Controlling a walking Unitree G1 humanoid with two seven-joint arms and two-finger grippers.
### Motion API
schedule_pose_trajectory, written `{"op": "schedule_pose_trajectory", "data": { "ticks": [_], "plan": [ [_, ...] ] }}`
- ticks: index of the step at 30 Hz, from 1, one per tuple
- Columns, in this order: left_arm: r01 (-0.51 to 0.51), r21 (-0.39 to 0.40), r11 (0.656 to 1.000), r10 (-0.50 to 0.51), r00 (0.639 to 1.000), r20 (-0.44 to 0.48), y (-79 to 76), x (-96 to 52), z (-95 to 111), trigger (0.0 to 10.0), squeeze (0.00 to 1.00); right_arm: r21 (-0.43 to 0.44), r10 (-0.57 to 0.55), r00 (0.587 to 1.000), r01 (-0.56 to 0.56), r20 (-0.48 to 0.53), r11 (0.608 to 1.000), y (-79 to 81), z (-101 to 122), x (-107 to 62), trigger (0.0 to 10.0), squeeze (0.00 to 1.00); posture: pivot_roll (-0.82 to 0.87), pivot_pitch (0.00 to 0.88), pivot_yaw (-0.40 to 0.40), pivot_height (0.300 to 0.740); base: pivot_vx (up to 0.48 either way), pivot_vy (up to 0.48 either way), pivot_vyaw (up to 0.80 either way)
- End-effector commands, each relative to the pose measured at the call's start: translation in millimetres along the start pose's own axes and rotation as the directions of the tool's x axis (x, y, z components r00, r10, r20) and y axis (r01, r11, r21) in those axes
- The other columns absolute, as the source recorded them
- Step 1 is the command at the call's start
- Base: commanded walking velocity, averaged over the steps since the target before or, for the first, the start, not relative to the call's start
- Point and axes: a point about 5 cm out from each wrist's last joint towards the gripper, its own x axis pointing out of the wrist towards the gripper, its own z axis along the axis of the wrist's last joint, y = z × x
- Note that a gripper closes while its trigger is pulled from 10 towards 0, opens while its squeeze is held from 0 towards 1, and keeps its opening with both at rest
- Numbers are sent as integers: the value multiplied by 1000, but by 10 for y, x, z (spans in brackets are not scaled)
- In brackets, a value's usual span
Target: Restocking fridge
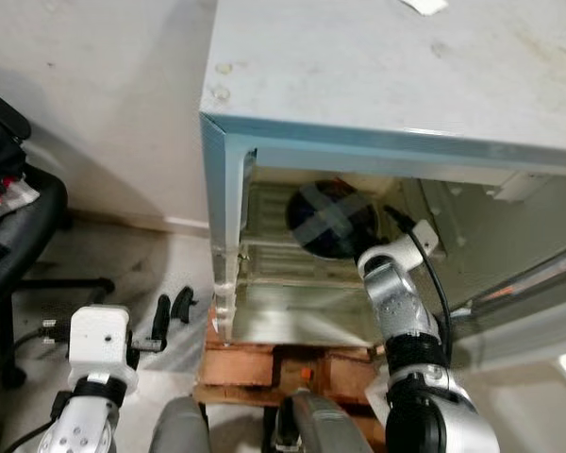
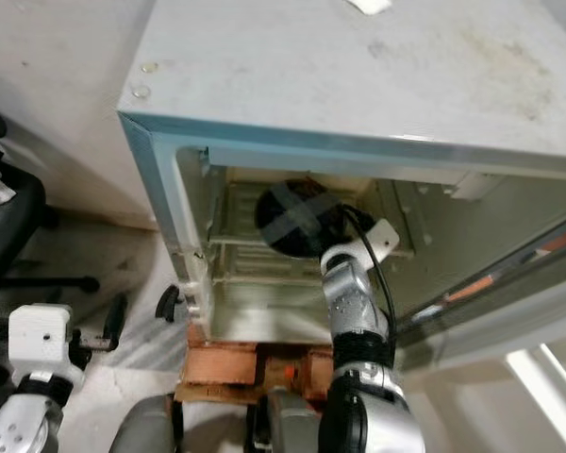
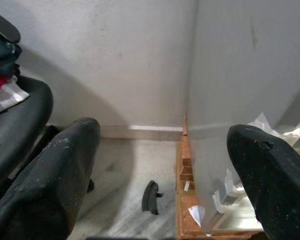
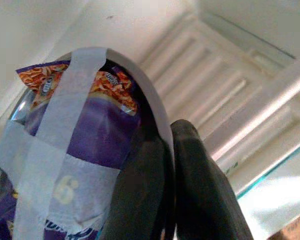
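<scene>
A small pale-blue fridge (image 1: 377,85) stands open in front of me. My right arm reaches into its upper compartment. There my right gripper (image 4: 167,137) is shut on the rim of a round bowl of purple snack bags (image 1: 328,219) crossed with grey tape, also seen close up. The bowl hangs above the fridge's glass shelf (image 1: 274,253). My left gripper (image 3: 160,165) is open and holds nothing. It hangs low at the left outside the fridge, with one black finger (image 1: 160,321) pointing toward the floor by the fridge's corner.
The fridge door (image 1: 528,283) swings open to the right. The fridge rests on a wooden pallet. A small black object (image 1: 182,304) lies on the floor beside it. A black office chair (image 1: 19,236) stands at the left, before the wall.
</scene>
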Motion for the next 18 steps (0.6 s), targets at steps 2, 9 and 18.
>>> {"op": "schedule_pose_trajectory", "data": {
  "ticks": [2, 9, 18],
  "plan": [
    [-5, 4, 1000, 5, 1000, -1, -7, -27, 23, 10000, 0, 109, 81, 992, -71, -93, 992, 437, -337, -31, 10000, 0, 205, 230, -143, 740, 0, 0, 0],
    [1, 2, 1000, -1, 1000, -9, -29, -30, 10, 10000, 0, 189, 189, 963, -153, -191, 970, 791, -633, -82, 10000, 0, 206, 229, -148, 740, 0, 0, 0],
    [13, -3, 1000, -13, 1000, -7, -60, 18, 4, 10000, 0, 206, 407, 887, -366, -219, 908, 1036, -748, -161, 10000, 1000, 195, 217, -149, 740, 0, 0, 0]
  ]
}}
